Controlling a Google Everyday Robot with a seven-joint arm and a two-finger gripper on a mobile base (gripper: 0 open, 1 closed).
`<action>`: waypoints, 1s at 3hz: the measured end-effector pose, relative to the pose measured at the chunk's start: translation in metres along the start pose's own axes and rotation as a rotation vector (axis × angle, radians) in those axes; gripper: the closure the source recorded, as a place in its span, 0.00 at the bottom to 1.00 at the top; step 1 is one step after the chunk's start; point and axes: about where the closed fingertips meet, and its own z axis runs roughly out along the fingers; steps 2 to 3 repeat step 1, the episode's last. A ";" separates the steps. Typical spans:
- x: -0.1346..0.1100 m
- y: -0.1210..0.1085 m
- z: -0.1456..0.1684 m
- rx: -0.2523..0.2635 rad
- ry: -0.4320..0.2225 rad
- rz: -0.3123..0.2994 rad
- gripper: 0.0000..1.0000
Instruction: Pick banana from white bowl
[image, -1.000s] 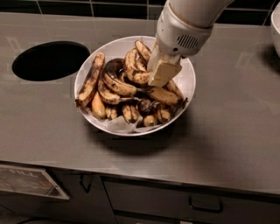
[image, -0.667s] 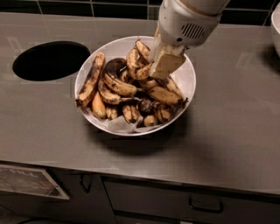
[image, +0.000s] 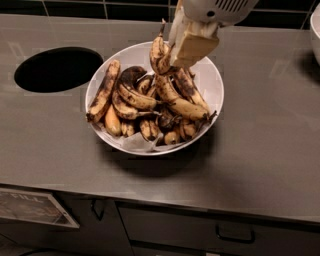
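The white bowl (image: 212, 82) sits mid-counter, lined with crumpled white paper and piled with several overripe bananas. My gripper (image: 181, 47) hangs over the bowl's far right part, its tan fingers (image: 192, 45) shut on the banana (image: 159, 52), a curved yellow one with brown-black blotches and a thin dark stem pointing up. The banana is lifted above the pile, tilted nearly upright, its lower end just over the other bananas. A long dark banana (image: 103, 91) lies along the bowl's left rim, and a small orange-yellow one (image: 113, 125) lies at the front left.
A round black hole (image: 57, 68) is cut in the grey counter left of the bowl. A second white bowl's rim (image: 315, 27) shows at the right edge. Dark tiles run along the back. Drawers with handles (image: 235, 235) sit below the counter front.
My gripper has risen from the pile and carried the banana up with it; the banana now hangs clear above the other bananas. The bowl has not moved.
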 end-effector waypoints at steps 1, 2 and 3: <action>-0.016 0.000 -0.027 0.061 0.005 -0.045 1.00; -0.016 0.000 -0.027 0.061 0.005 -0.045 1.00; -0.016 0.000 -0.027 0.061 0.005 -0.045 1.00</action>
